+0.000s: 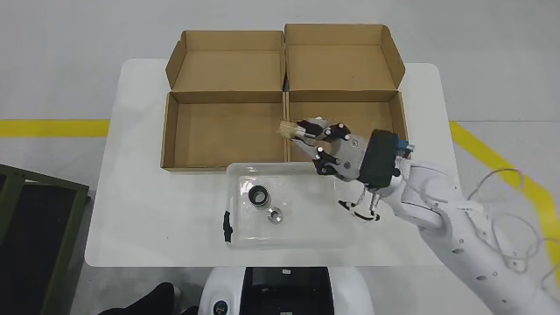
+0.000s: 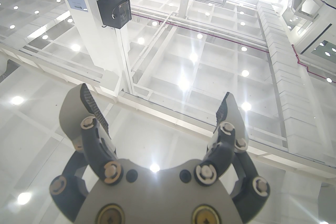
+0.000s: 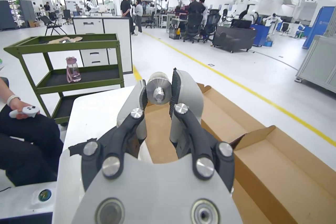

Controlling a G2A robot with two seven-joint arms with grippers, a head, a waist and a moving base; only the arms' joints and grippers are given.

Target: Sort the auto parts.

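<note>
Nearest the robot, a clear plastic tray (image 1: pixel 297 238) lies on the white table (image 1: pixel 140 166), its long side running along the front walls of the boxes. In the tray's left half rest a black ring-shaped part (image 1: pixel 258 195) and, just beside it on the near side, a small silver part (image 1: pixel 275 216). A black strip (image 1: pixel 227 227) sits at the tray's near left edge. At the right end, by the right arm, is something black-and-white, and its shape cannot be made out.

The right arm comes in from the right over the tray's far right corner. The right claw (image 1: pixel 308 134) (image 3: pixel 158 83) is clenched on a silver cylindrical part (image 1: pixel 289 128) (image 3: pixel 157 93), pinched between the ribbed pads (image 3: pixel 173 88). The part hangs off the table above the seam where the two boxes meet, its free end reaching the left box's right wall.

Beyond the tray two open cardboard boxes stand side by side and touching: the left box (image 1: pixel 223 131) and the right box (image 1: pixel 350 109) (image 3: pixel 262 162). Both lids are folded back on the far side.

The left claw (image 2: pixel 157 101) is released, its toothed fingers (image 2: pixel 92 104) spread wide apart with nothing between them, and it points up at a gridded white ceiling (image 2: pixel 199 57).
</note>
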